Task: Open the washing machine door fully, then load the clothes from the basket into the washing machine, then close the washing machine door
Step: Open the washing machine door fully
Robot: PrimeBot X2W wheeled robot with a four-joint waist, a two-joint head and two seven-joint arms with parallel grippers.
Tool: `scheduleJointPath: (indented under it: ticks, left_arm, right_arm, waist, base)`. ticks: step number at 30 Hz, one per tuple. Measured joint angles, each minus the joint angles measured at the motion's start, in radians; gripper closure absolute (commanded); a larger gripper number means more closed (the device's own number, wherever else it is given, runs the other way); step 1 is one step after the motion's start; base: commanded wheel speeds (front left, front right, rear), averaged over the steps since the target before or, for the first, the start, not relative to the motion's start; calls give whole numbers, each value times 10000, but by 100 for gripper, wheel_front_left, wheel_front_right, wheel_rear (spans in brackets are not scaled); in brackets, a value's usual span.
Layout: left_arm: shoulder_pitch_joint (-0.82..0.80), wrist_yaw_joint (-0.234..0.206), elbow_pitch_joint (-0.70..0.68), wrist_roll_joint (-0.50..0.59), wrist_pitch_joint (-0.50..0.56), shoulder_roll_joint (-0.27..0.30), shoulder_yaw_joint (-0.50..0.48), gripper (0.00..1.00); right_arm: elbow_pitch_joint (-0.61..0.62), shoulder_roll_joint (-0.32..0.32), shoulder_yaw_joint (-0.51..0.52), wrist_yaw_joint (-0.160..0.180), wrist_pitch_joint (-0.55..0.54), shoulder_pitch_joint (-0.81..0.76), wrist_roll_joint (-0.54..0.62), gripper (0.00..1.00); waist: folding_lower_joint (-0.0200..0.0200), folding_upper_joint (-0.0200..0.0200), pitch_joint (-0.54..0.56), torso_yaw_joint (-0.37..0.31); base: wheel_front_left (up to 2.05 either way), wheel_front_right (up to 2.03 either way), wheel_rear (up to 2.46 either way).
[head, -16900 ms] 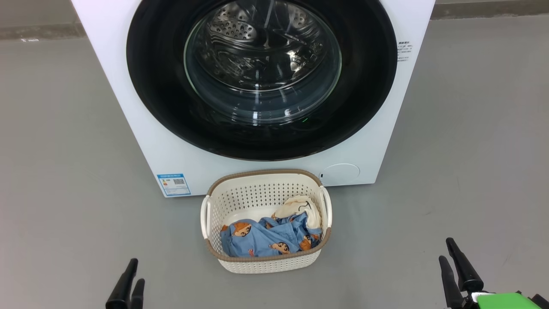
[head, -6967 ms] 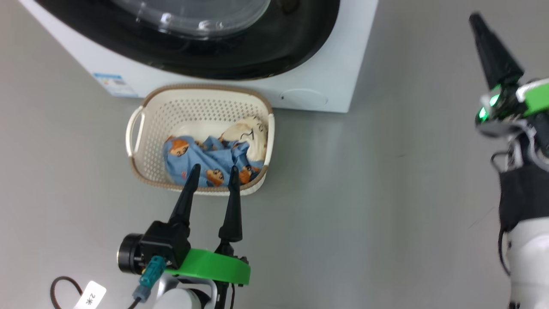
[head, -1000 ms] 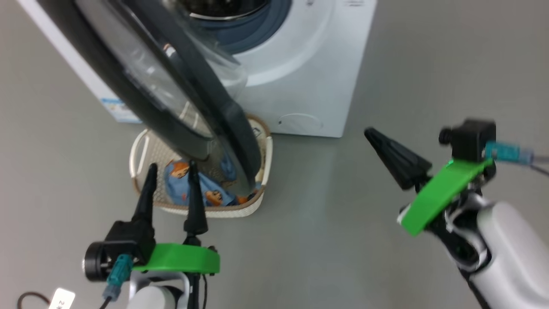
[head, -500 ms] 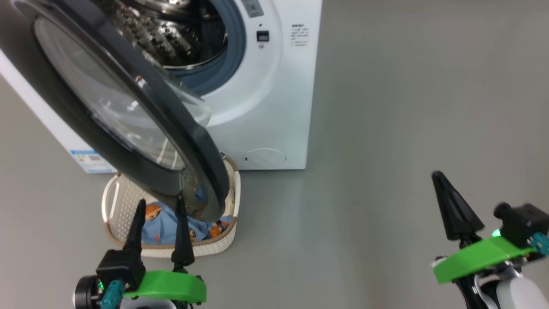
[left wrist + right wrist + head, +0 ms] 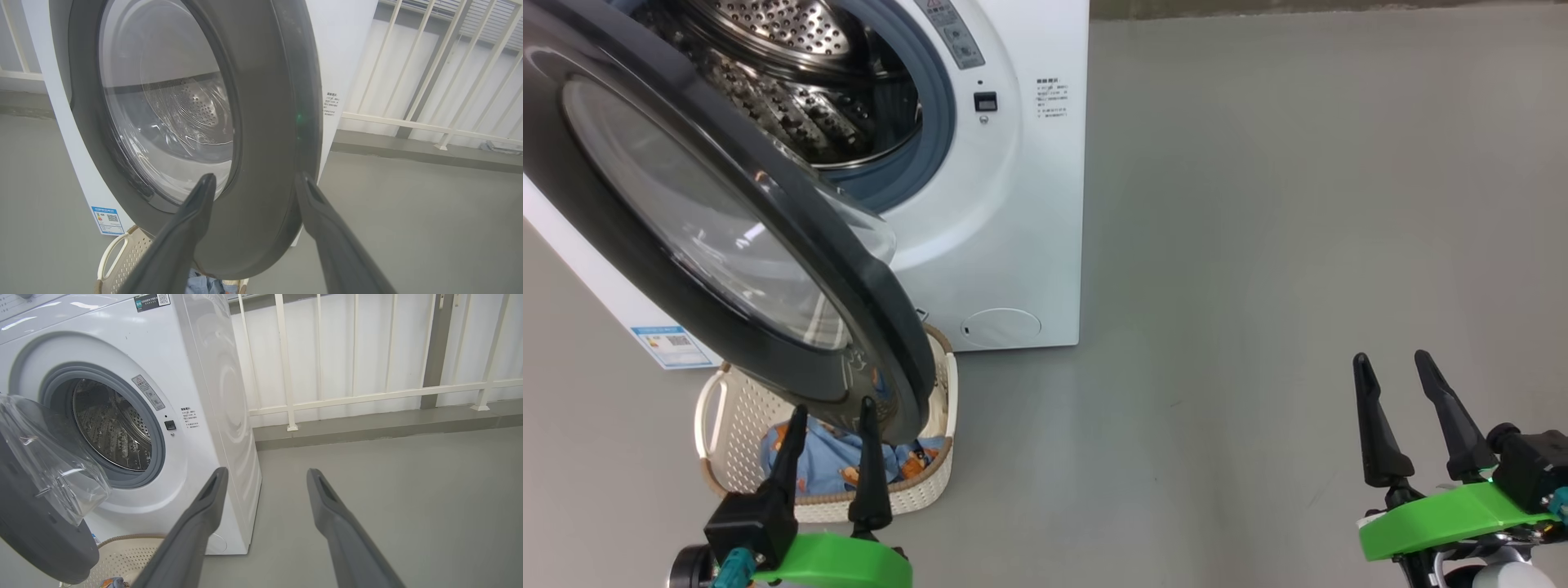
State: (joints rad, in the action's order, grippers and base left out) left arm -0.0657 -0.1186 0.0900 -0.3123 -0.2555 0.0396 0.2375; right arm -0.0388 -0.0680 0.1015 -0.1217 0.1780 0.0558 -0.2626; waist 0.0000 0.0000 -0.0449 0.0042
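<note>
Head view: washing machine door (image 5: 882, 327) stands part-way open over the basket (image 5: 737, 412). The clothes (image 5: 825, 465) lie inside it, none loaded.
Left wrist view: left fingers (image 5: 184, 237) spread wide, empty, close to the door rim, contact unclear.
Right wrist view: right fingers (image 5: 196, 522) spread wide, empty, well clear. Drum (image 5: 114, 428) looks bare.

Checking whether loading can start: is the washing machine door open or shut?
Open, but only partway: the washing machine door stands swung out from the washing machine, baring the drum, and overhangs the basket.
</note>
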Motion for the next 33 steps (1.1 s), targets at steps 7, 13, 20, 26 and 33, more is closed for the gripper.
scheduleJointPath:
  ticks: [7, 13, 20, 26, 33]
  left_arm:
    - [0, 0, 17, -2, 0, 0, 4, 0]
    - [0, -2, 27, -17, 0, 2, 21, 0]
    - [0, -6, 29, -17, 0, 2, 31, 0]
    - [7, -13, 27, -19, 0, 2, 38, 0]
    - [9, -13, 44, -17, 0, 2, 38, 0]
  right_arm:
    - [-2, 65, 8, 0, 10, -2, 153, 0]
    - [-2, 109, 15, 0, 13, -2, 165, 0]
    - [-2, 125, 21, 0, 13, -2, 188, 0]
    - [-2, 142, 33, 0, 12, -5, 226, 0]
    - [-2, 161, 46, 0, -2, -4, 238, 0]
  waist:
    - [0, 0, -28, 35]
    - [0, 0, -26, 88]
    - [0, 0, 4, 123]
    - [0, 0, 21, 141]
    - [0, 0, 27, 145]
  base:
    - [0, 0, 0]
    - [0, 0, 0]
    - [0, 0, 0]
    - [0, 0, 0]
    - [0, 0, 0]
